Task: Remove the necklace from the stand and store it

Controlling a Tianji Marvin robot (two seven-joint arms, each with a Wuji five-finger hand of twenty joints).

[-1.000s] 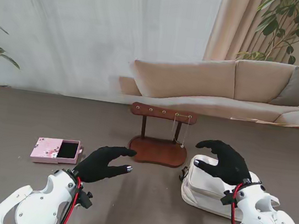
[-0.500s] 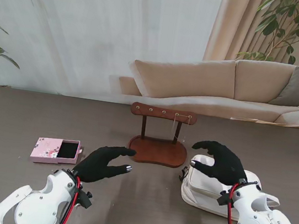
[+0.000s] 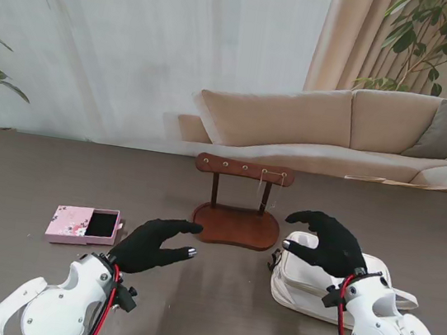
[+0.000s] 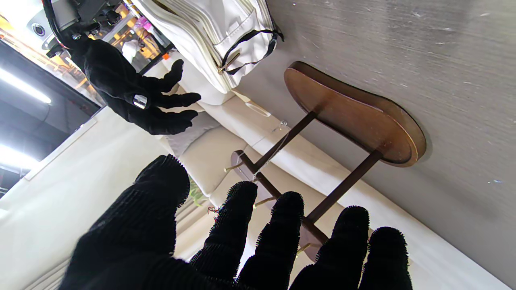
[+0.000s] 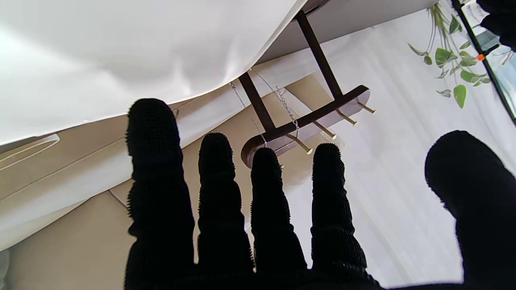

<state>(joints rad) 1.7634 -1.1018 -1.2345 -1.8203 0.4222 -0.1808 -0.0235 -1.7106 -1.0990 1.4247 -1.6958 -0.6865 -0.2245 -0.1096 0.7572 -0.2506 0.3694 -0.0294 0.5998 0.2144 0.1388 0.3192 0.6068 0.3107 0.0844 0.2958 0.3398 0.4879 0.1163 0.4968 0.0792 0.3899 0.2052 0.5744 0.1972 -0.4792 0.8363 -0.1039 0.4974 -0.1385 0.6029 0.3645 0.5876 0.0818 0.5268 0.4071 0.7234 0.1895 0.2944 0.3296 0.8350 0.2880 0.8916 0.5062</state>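
Both hands empty, fingers spread: right hand beside the stand. Recommend pinching the necklace near its hook, lifting clear before moving to the box.

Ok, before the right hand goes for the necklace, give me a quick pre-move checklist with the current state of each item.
1. Necklace hanging on the stand, at its right end: ok.
2. Right hand open and empty, over the white bag: ok.
3. Left hand open, empty, apart from the stand: ok.
4. Pink box open, dark inside showing: ok.
5. Stand upright on its base: ok.
6. How the chain is hooked on the pegs: cannot tell.
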